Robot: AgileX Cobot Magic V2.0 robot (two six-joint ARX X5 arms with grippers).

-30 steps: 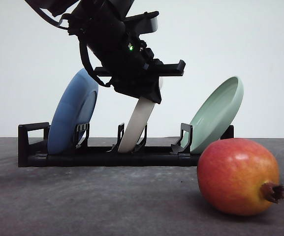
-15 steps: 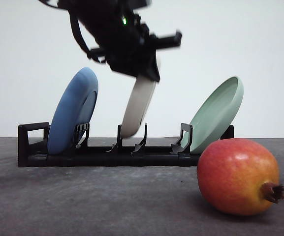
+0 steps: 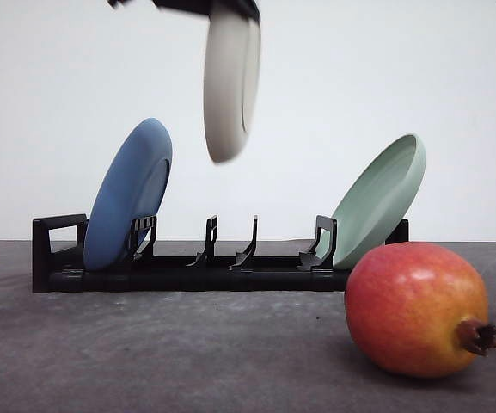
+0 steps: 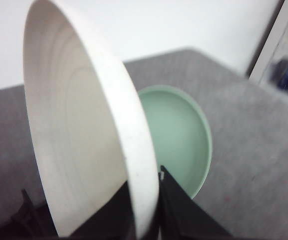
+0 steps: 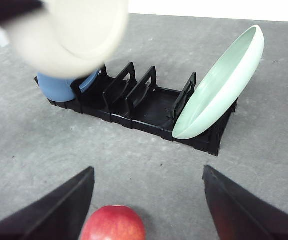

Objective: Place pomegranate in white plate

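You'll find the round matte off-white plate (image 3: 229,86) motion-blurred beneath the left gripper (image 4: 144,227), whose body the frame's top edge cuts off, and the glossy red pomegranate (image 5: 113,223) cropped between the right gripper's fingers (image 5: 59,212).

Bright even light, soft shadow under pomegranate (image 3: 417,310); white plate (image 3: 229,86) motion-blurred, wrist views soft

No readable txt, labels, nos. or signs anywhere.
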